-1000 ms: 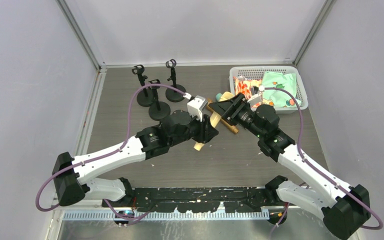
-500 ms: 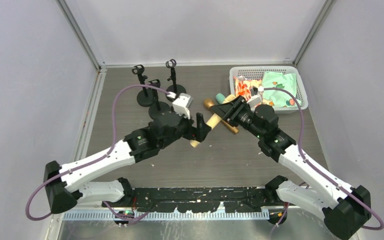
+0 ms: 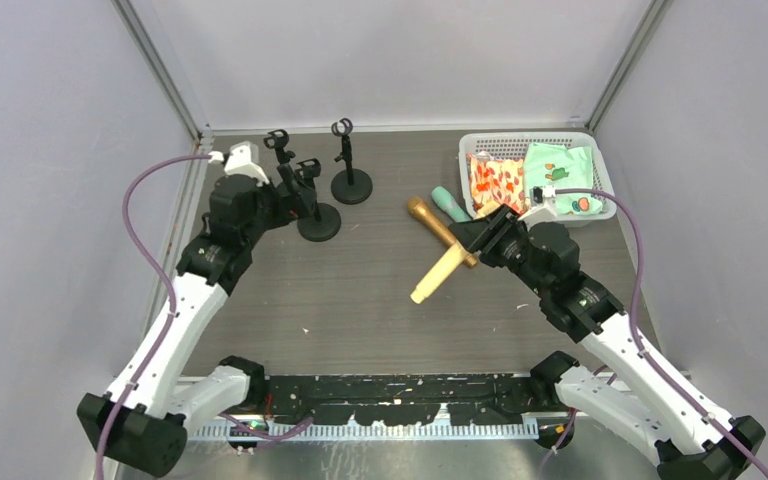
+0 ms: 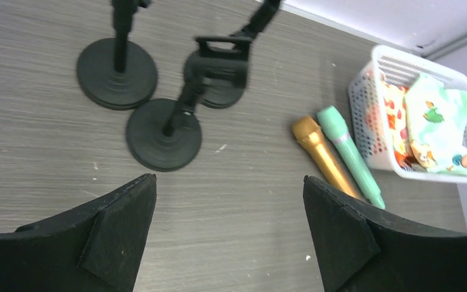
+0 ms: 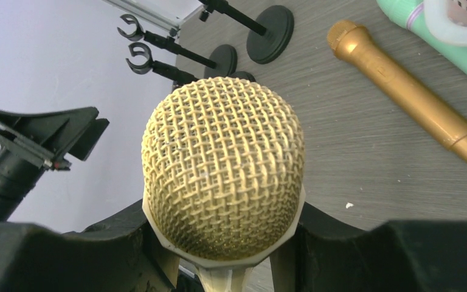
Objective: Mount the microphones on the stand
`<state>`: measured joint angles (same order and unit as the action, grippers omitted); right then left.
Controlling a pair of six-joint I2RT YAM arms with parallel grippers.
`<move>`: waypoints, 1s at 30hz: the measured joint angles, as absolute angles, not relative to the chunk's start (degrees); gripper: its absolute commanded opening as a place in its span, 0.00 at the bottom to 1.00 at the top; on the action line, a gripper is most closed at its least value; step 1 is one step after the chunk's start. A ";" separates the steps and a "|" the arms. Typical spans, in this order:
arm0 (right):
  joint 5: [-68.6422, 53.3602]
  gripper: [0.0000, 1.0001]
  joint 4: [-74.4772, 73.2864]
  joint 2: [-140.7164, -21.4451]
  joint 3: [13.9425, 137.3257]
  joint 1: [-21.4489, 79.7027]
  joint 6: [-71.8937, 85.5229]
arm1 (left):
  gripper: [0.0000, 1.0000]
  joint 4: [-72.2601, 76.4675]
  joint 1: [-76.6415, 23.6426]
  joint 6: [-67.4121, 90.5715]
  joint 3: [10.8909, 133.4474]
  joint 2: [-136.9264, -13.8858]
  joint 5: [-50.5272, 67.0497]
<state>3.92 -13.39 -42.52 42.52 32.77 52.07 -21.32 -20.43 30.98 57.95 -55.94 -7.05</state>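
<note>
My right gripper [image 3: 477, 243] is shut on the cream-yellow microphone [image 3: 436, 276], whose handle points down-left over the table. In the right wrist view its mesh head [image 5: 224, 173] fills the space between the jaws of the right gripper [image 5: 224, 234]. The golden-brown microphone [image 3: 434, 224] [image 5: 408, 92] and the mint-green microphone [image 3: 450, 204] [image 4: 348, 153] lie side by side on the table beside the basket. Three black stands [image 3: 318, 205] with empty clips stand at the back left. My left gripper [image 3: 282, 196] [image 4: 229, 179] hangs open and empty near them.
A white basket [image 3: 600, 170] holding printed cloths sits at the back right, with the mint-green microphone close to its wall. Grey walls and a metal rail [image 3: 175, 240] bound the table on the left. The left arm's cable [image 3: 150, 240] loops along that side.
The left gripper opened, let go of the cream-yellow microphone and swung back left to the stands. The right gripper shut on that microphone and now holds it alone.
</note>
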 measured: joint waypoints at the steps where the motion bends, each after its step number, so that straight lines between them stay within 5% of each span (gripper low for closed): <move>1: 4.01 0.09 -13.91 -42.30 42.52 32.77 51.94 | 0.92 -21.30 -18.52 30.92 57.95 -56.47 -5.85; 8: 3.70 0.09 -16.05 -41.60 42.52 32.77 51.09 | 0.94 -15.51 -7.16 29.26 57.12 -62.74 5.48; 30: 2.90 0.10 -21.12 -39.40 41.78 32.77 48.77 | 0.96 -1.85 -6.72 23.64 61.19 -78.46 11.40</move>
